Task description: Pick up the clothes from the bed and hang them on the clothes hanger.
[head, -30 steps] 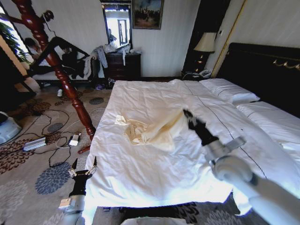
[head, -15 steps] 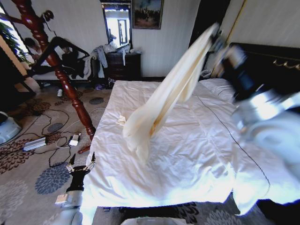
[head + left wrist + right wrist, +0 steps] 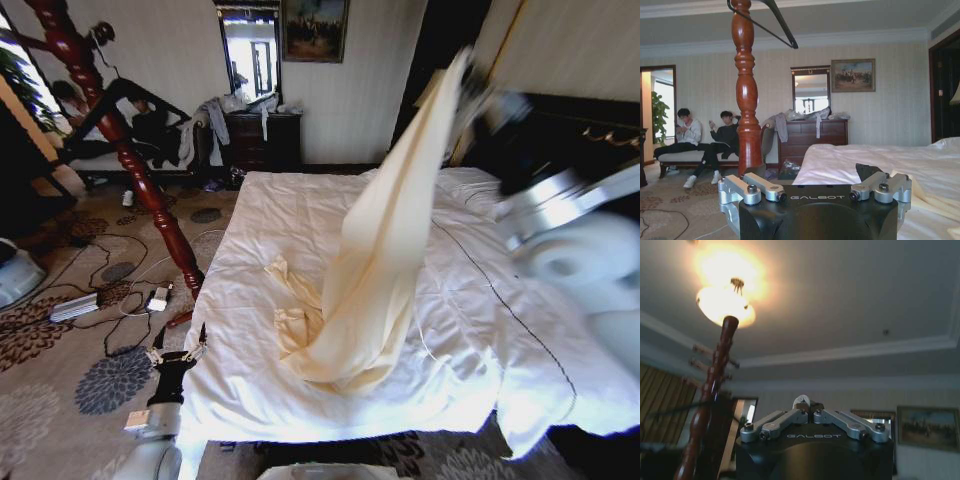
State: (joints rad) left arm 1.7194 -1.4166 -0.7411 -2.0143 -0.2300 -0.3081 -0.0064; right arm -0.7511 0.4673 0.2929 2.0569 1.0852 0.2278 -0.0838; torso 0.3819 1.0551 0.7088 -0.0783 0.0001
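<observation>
The right gripper (image 3: 478, 88) is raised high over the far side of the bed, near the headboard end, and its jaws are pinched together on the top of a cream garment (image 3: 385, 250); in the right wrist view the two metal linkages of the right gripper (image 3: 808, 403) fold inward until the tips meet around a small fold of pale cloth, with a lit ceiling lamp (image 3: 726, 300) above. From that pinch the garment hangs down in a long drape, widening as it falls, and its lower end and a twisted sleeve lie crumpled on the white duvet of the bed (image 3: 300, 210), toward the foot and near the robot's left side of the mattress. The left gripper (image 3: 177, 360) sits low beside the bed's left edge over the patterned carpet (image 3: 60, 330), its jaws spread apart and holding nothing; the left wrist view shows its linkages folded outward. Beyond it stands a turned red wooden coat stand (image 3: 120, 140), and the black clothes hanger (image 3: 772, 25) hangs from the top of that stand, well apart from both grippers. A dark dresser (image 3: 262, 140) stands against the far wall.
</observation>
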